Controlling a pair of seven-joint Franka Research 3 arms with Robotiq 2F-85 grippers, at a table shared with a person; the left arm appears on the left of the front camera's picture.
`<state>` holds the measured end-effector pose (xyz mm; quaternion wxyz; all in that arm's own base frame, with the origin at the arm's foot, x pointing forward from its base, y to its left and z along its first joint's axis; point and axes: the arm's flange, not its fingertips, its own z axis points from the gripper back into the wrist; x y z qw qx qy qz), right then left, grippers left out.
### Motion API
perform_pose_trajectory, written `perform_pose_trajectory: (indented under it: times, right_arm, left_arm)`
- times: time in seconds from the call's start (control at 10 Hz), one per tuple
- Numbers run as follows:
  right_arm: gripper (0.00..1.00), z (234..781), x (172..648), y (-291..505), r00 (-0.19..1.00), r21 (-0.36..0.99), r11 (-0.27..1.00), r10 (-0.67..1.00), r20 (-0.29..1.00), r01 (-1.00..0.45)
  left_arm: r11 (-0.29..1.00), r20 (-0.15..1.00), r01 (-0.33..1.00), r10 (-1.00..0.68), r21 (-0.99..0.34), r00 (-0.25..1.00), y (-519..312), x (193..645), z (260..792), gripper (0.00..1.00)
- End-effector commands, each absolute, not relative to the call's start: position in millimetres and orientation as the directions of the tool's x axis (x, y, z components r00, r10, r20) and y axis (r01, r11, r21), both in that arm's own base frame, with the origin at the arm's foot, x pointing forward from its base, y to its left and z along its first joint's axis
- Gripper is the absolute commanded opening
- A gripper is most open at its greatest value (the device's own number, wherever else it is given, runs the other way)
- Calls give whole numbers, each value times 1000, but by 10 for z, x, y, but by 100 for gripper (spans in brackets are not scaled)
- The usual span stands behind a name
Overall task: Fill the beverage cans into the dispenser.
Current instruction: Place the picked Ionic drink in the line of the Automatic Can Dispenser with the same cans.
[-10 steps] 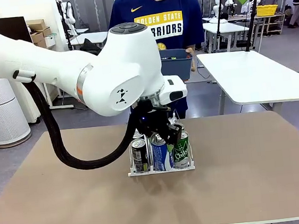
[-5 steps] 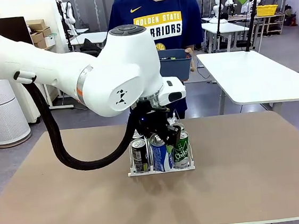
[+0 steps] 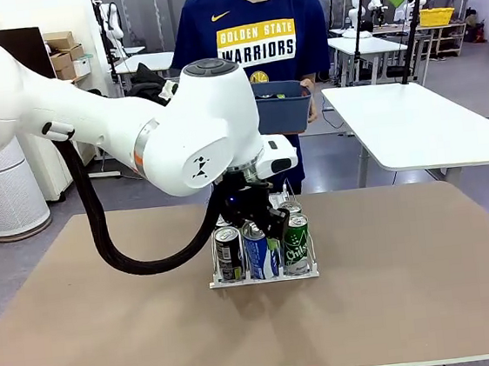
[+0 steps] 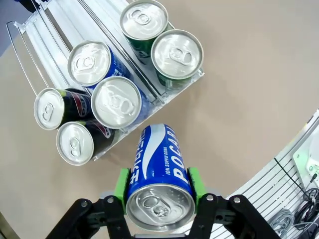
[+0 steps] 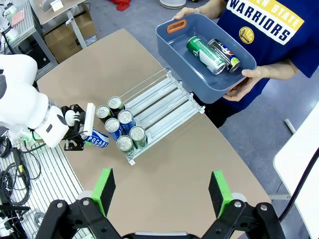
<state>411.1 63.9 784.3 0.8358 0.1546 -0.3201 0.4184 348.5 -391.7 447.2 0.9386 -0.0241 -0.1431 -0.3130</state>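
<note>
- Step in hand (my reading): carrying one can to load. The left end effector [image 4: 158, 181] is clamped, green pads on either side, on a blue can with white lettering [image 4: 157, 167].
- The held can hangs in the air near the filled front end of the dispenser [image 4: 75, 20], apart from the cans already in it. It looks tilted rather than upright.
- The dispenser sits mid-tabletop [image 5: 199, 164]. Each of its three lanes holds two cans at the low front lip: black cans [image 4: 75, 143], blue cans [image 4: 115, 102], green cans [image 4: 177, 54]. The rear stretch of every lane is bare.
- The right end effector [image 5: 162, 191] is high above the tabletop, with its fingers apart and nothing between them.
- A person at the far side holds a blue-grey bin [image 5: 172, 50] with more cans lying inside.
- Next move (judgement): lower the can at the front end and load it from there into a lane, probably the blue middle one. Set it upright between the rails, then let go.
- Materials: the cans are smooth, glossy cylinders with silver pull-tab tops. The dispenser has clear plastic lanes and thin wire rails. The tabletop is matte tan.
</note>
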Motion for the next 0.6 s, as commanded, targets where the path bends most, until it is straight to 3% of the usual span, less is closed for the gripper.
perform_pose_trajectory:
  times: [0.0, 0.5]
  right_arm:
    - [100, 7843, 4094, 640, 445, -5, 602, 597, 667, -799]
    - [100, 7843, 4094, 640, 445, -5, 602, 597, 667, -799]
  left_arm:
    - [812, 315, 578, -571, 80, 759, -3960, 3600, 4487, 57]
    - [844, 399, 531, -514, 76, 759, -3951, 3953, 4479, 57]
